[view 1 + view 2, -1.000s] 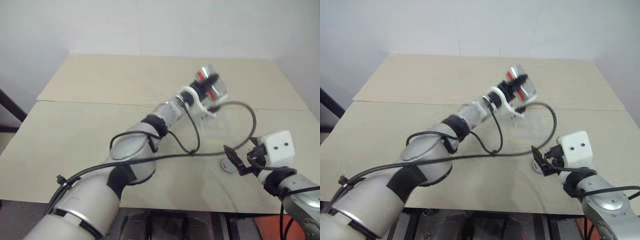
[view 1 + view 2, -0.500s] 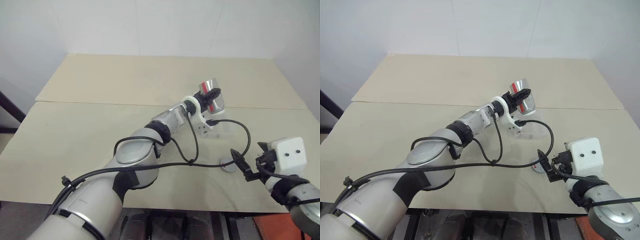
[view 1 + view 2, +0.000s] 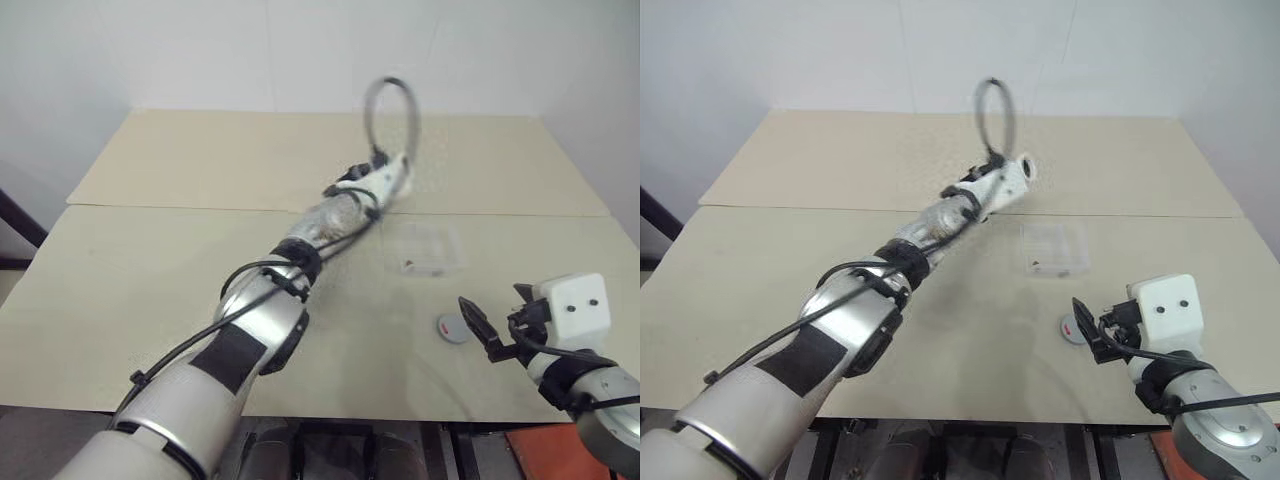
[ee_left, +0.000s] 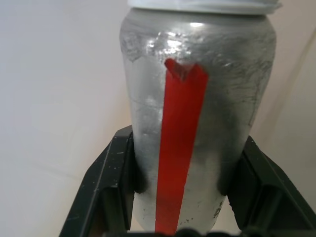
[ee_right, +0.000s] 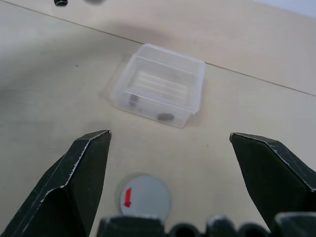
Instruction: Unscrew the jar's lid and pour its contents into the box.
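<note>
My left jaws (image 4: 182, 197), at the far left-centre of the surface (image 3: 180, 250), are clenched on the jar (image 4: 195, 113), whose silvery body with a red stripe stands between the two black fingers (image 4: 111, 187). Right of that arm, the box (image 3: 425, 248) rests on the surface with a few dark contents (image 5: 165, 117) lying inside. Nearer me, the lid (image 3: 452, 328) lies flat on the surface, apart from the box, bearing a red mark. At far right, my right jaws (image 5: 168, 182) stand released, empty, just short of the lid.
</note>
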Controlling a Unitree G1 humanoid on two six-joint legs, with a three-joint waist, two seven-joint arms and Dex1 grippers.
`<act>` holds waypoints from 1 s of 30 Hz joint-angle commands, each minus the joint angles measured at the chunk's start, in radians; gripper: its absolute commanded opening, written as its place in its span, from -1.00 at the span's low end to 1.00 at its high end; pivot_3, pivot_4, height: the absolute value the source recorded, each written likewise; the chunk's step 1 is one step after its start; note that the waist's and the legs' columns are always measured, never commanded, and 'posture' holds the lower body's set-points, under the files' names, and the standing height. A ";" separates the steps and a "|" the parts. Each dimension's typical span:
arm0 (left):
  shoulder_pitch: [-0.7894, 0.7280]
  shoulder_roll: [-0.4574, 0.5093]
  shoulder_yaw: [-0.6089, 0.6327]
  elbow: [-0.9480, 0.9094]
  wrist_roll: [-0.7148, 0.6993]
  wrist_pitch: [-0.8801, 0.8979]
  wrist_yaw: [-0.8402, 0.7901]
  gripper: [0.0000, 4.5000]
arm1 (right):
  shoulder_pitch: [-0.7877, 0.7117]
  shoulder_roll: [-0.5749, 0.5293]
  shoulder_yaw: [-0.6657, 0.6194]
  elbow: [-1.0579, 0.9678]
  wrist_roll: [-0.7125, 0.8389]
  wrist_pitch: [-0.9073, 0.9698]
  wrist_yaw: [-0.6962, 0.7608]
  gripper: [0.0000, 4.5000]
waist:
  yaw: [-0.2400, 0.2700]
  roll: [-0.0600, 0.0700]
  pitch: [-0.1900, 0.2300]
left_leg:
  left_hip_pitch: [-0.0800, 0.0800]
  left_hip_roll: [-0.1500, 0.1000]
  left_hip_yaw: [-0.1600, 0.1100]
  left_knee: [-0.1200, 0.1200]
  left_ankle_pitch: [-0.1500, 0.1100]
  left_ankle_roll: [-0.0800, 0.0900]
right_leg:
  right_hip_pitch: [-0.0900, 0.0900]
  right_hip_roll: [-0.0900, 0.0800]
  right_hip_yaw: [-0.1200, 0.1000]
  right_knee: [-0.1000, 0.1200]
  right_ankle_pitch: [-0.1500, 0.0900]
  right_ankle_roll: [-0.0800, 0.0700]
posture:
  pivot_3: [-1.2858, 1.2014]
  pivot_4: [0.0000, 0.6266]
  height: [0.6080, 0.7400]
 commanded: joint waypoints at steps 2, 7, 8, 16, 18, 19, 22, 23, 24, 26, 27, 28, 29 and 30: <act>0.057 0.032 0.120 -0.088 -0.163 -0.002 -0.189 -0.06 | -0.025 -0.010 -0.004 -0.032 -0.013 -0.017 0.029 0.99 | -0.002 0.000 0.000 | 0.001 0.000 0.000 0.000 0.000 0.000 | 0.001 0.000 0.000 0.000 0.000 0.000 | 0.03 -0.52 1.00; 0.185 0.053 0.150 -0.204 -0.247 0.010 -0.336 -0.06 | -0.071 -0.011 0.013 -0.011 -0.036 0.004 0.059 0.99 | -0.007 0.001 0.000 | 0.002 -0.001 0.000 0.000 0.000 0.000 | 0.002 0.000 0.000 0.000 0.000 0.000 | 0.03 -0.52 1.00; 0.214 0.055 0.157 -0.236 -0.265 0.020 -0.353 -0.06 | -0.080 -0.012 0.020 -0.008 -0.044 0.009 0.064 0.99 | -0.008 0.000 0.000 | 0.002 -0.001 0.000 0.000 0.000 0.000 | 0.002 0.000 0.000 0.000 0.000 0.000 | 0.03 -0.52 1.00; 0.422 0.065 0.144 -0.416 -0.307 -0.005 -0.356 -0.06 | -0.093 0.009 0.045 -0.004 -0.096 0.018 0.098 0.99 | -0.010 0.001 -0.001 | 0.004 0.000 0.000 0.001 0.000 0.000 | 0.004 0.000 0.001 0.001 0.000 0.000 | 0.03 -0.52 1.00; 0.457 0.070 0.123 -0.435 -0.292 -0.025 -0.351 -0.06 | -0.101 0.013 0.050 0.002 -0.108 0.019 0.109 0.99 | -0.010 0.001 -0.001 | 0.006 0.000 0.000 0.001 0.000 0.000 | 0.006 0.000 0.000 0.000 0.000 0.000 | 0.03 -0.52 1.00; 0.476 0.071 0.113 -0.441 -0.283 -0.035 -0.343 -0.06 | -0.105 0.013 0.055 0.005 -0.114 0.019 0.114 0.99 | -0.011 0.001 -0.001 | 0.008 0.000 0.000 0.001 0.000 0.000 | 0.008 0.000 0.000 0.000 0.000 0.000 | 0.03 -0.52 1.00; 0.510 0.067 0.102 -0.451 -0.286 -0.031 -0.326 -0.06 | -0.112 0.017 0.068 0.011 -0.135 0.019 0.131 0.99 | -0.013 0.001 -0.001 | 0.013 0.000 -0.001 0.000 -0.001 0.001 | 0.014 0.000 0.000 -0.002 0.000 0.000 | 0.03 -0.52 1.00; 0.516 0.065 0.100 -0.454 -0.286 -0.028 -0.318 -0.06 | -0.114 0.018 0.070 0.013 -0.142 0.020 0.136 0.99 | -0.013 0.001 -0.001 | 0.013 0.000 -0.002 0.000 -0.001 0.001 | 0.014 0.000 0.000 -0.002 0.000 0.000 | 0.03 -0.52 1.00; 0.524 0.063 0.104 -0.459 -0.298 -0.024 -0.328 -0.06 | -0.115 0.020 0.071 0.014 -0.147 0.021 0.141 0.99 | -0.013 0.001 -0.001 | 0.013 0.000 -0.002 0.000 -0.001 0.001 | 0.014 0.000 0.000 -0.002 0.000 0.000 | 0.03 -0.52 1.00; 0.541 0.064 0.106 -0.474 -0.311 -0.038 -0.341 0.10 | -0.118 0.023 0.072 0.015 -0.156 0.022 0.150 1.00 | -0.014 0.001 -0.001 | 0.013 0.000 -0.002 0.000 -0.001 0.001 | 0.014 0.000 0.000 -0.002 0.000 0.000 | 0.03 -0.52 1.00; 0.551 0.064 0.107 -0.482 -0.315 -0.050 -0.339 0.27 | -0.119 0.026 0.074 0.016 -0.161 0.023 0.153 1.00 | -0.015 0.001 -0.001 | 0.013 0.000 -0.002 0.000 -0.001 0.001 | 0.014 0.000 0.000 -0.002 0.000 0.000 | 0.03 -0.52 1.00; 0.557 0.065 0.104 -0.487 -0.315 -0.058 -0.335 0.38 | -0.120 0.028 0.075 0.016 -0.166 0.023 0.157 1.00 | -0.016 0.001 -0.001 | 0.013 0.000 -0.002 0.000 -0.001 0.001 | 0.014 0.000 0.000 -0.002 0.000 0.000 | 0.03 -0.52 1.00; 0.566 0.068 0.096 -0.493 -0.308 -0.068 -0.337 0.51 | -0.121 0.031 0.078 0.017 -0.172 0.024 0.161 1.00 | -0.017 0.001 -0.001 | 0.013 0.000 -0.002 0.000 -0.001 0.001 | 0.014 0.000 0.000 -0.002 0.000 0.000 | 0.03 -0.52 1.00; 0.574 0.070 0.088 -0.499 -0.301 -0.079 -0.339 0.66 | -0.122 0.033 0.080 0.016 -0.179 0.025 0.165 1.00 | -0.017 0.001 -0.001 | 0.013 0.000 -0.002 0.000 -0.001 0.001 | 0.014 0.000 0.000 -0.002 0.000 0.000 | 0.03 -0.52 1.00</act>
